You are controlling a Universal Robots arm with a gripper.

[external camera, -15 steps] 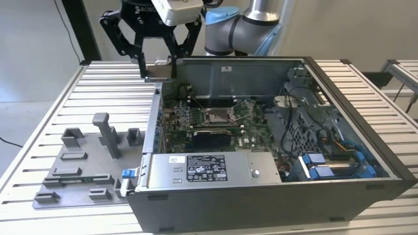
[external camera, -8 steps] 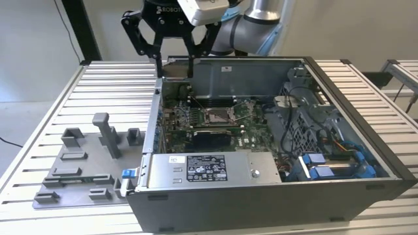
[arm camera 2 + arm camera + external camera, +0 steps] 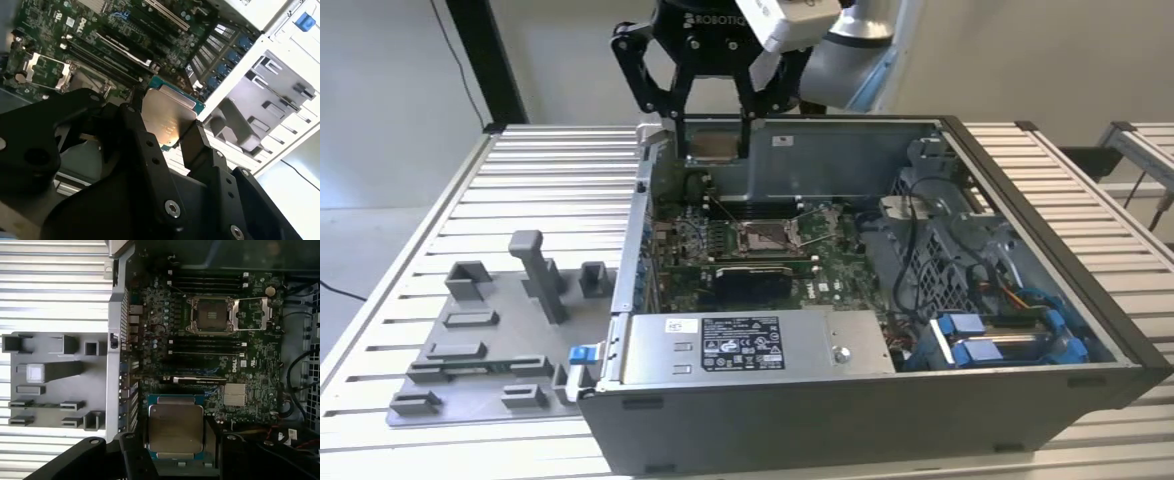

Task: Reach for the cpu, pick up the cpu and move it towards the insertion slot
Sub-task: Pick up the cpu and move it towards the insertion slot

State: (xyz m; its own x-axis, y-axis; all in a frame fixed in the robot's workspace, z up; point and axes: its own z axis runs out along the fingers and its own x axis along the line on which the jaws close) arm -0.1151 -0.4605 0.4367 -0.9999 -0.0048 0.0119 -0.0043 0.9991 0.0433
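The hand point(image 3: 715, 125) hung high over the rear edge of the open computer case point(image 3: 1014, 400), its two black fingers point(image 3: 197, 145) closed on opposite edges of the cpu point(image 3: 714, 146). In both wrist views the cpu point(image 3: 167, 120) sat flat between the fingers, its silvery metal top facing the cameras, with a green rim showing around it point(image 3: 175, 434). It was clear of the motherboard point(image 3: 250, 385), held in the air above it.

The insertion slot point(image 3: 762, 236) lay near the middle of the green board, well apart from the held chip; in the first wrist view its silver frame stood open, with the brownish centre point(image 3: 209, 316) exposed and the hinged plate folded out beside it.

On the slatted worktop point(image 3: 547, 170), at the exterior view's left of the case, rested the grey fixture tray point(image 3: 480, 340) with its upright blocks.
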